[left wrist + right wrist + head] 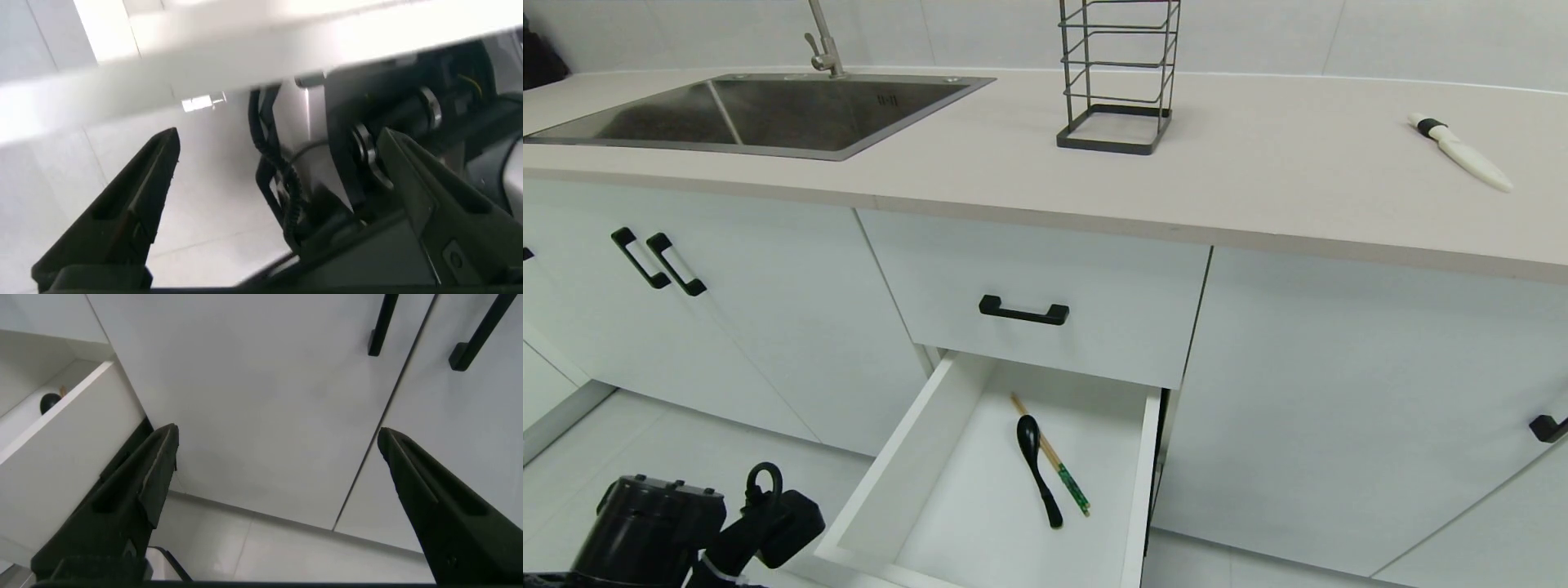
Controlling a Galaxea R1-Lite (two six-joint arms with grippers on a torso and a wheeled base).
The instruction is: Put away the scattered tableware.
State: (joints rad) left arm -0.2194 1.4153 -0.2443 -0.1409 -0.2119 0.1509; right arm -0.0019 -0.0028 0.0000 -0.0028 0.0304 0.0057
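The lower drawer (882, 482) stands pulled out below the counter. Inside it lie a black spoon (1037, 465) and a pair of wooden chopsticks (1074, 488) with green ends, side by side. A white knife (1462, 153) with a black band rests on the countertop at the far right. My left gripper (278, 163) is open and holds nothing; it hangs low over the floor. My right gripper (278, 457) is open too, facing the white cabinet doors beside the drawer (73, 425), where the spoon's tip (51, 400) peeks over the side wall.
A black wire rack (1107, 147) stands on the counter at the back middle. A steel sink (768, 106) with a tap is at the left. A shut drawer with a black handle (1023, 310) sits above the pulled-out one. Cabinet doors flank both sides.
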